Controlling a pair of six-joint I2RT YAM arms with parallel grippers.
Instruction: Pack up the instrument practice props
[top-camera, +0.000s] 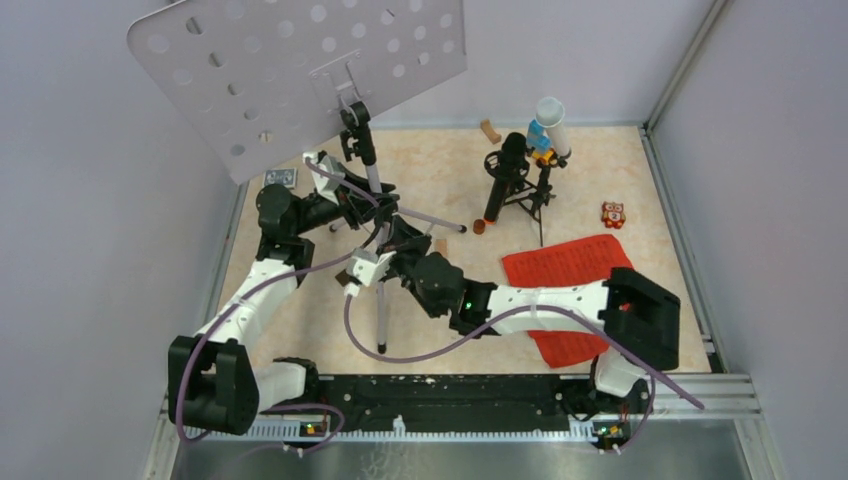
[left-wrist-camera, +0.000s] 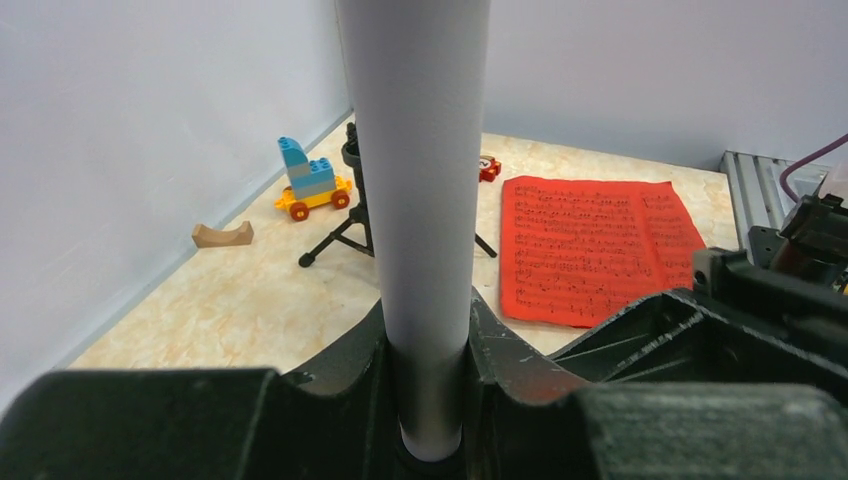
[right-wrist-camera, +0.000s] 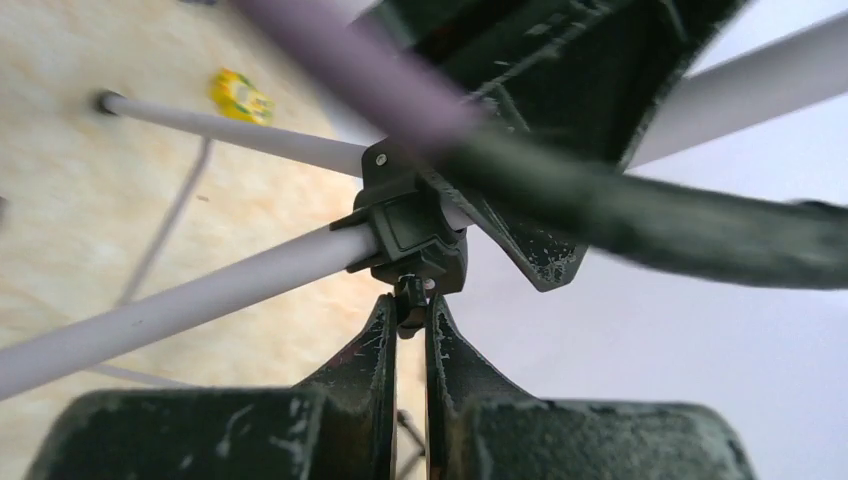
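Note:
The grey perforated music-stand plate (top-camera: 300, 70) leans tilted over the back left on its silver tripod (top-camera: 374, 180). My left gripper (top-camera: 348, 207) is shut on the tripod's silver pole (left-wrist-camera: 425, 200), which stands straight up between the jaws. My right gripper (top-camera: 398, 242) is shut on a small black knob (right-wrist-camera: 410, 298) under the tripod's black leg collar (right-wrist-camera: 410, 230). Red sheet-music pages (top-camera: 570, 275) lie flat at the right. The black microphone (top-camera: 502, 180) with orange end sits on the small black tripod (top-camera: 535, 195). A white tube (top-camera: 553, 125) stands behind it.
A blue-and-orange toy car (left-wrist-camera: 310, 180) stands beside the small tripod. A wooden block (top-camera: 489, 131) lies near the back wall, a small red toy (top-camera: 613, 214) at the right and a small card (top-camera: 281, 177) at the left. Walls close in three sides.

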